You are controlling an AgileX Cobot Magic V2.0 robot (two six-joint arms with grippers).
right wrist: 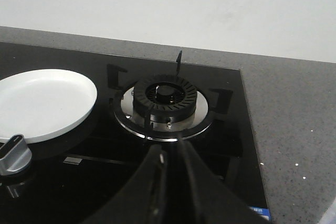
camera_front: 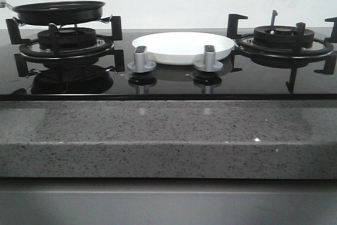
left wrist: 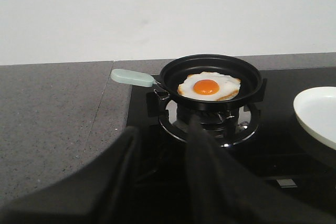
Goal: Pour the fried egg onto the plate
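Granite counter [camera_front: 158, 135] fills the foreground of the front view, and neither of my arms shows there. Both appear only in their own wrist views.

The egg [left wrist: 208, 87] lies flat in the middle of the pan [left wrist: 210, 80], yolk up, and the pan sits on the left burner [left wrist: 210, 121] with its pale green handle [left wrist: 133, 77] pointing out over the counter, away from the plate [camera_front: 182, 47]. The plate is bare and rests on the glass between the two burners, just behind the two knobs [camera_front: 141, 59]. The right burner [right wrist: 164, 97] carries nothing.

My left gripper [left wrist: 163, 171] is released, fingers spread with nothing between them, hanging short of the pan and aimed roughly at it. My right gripper [right wrist: 170, 182] looks nearly closed on nothing, though the narrow dark gap between the fingers makes that hard to call; it hovers near the right burner.

I judge the task is at its start: the pan is not yet gripped. Next I need to take the handle with my left gripper, which means swinging out toward the counter side, closing squarely on it, then lifting the pan level, carrying it over the plate and tipping it so the egg slides out.
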